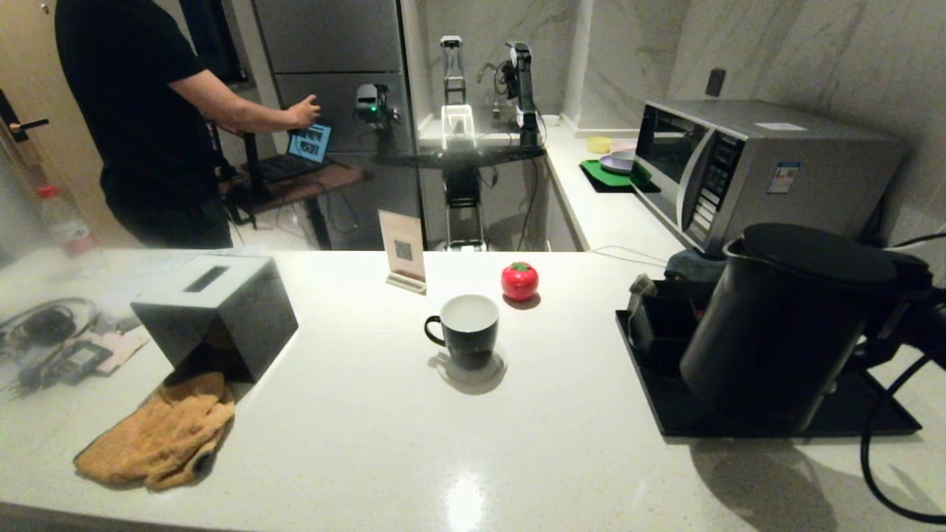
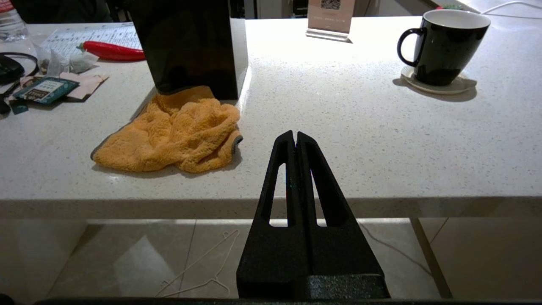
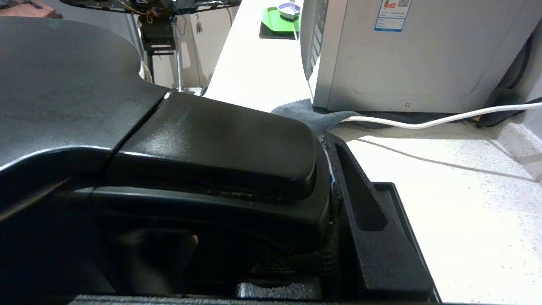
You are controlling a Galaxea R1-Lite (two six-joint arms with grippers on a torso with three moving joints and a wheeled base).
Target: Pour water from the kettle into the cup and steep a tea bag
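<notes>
The large black kettle (image 1: 776,332) hangs a little tilted over the black tray (image 1: 739,427) at the right, spout toward the cup. My right gripper (image 1: 898,314) is shut on its handle (image 3: 220,140); one finger (image 3: 364,203) presses the handle's side, the other is hidden behind it. The black cup (image 1: 465,336) with a white inside stands on a coaster mid-counter, well left of the kettle. No water shows. A small greyish pouch that looks like the tea bag (image 2: 80,62) lies at the far left. My left gripper (image 2: 295,134) is shut and empty, parked before the counter's front edge.
A black tissue box (image 1: 214,310) and an orange cloth (image 1: 159,436) sit at the left, with cables (image 1: 44,325) and sachets beyond. A card stand (image 1: 403,251) and a red tomato-shaped item (image 1: 519,281) stand behind the cup. A microwave (image 1: 754,170) is at the back right; a person (image 1: 148,111) stands at the back left.
</notes>
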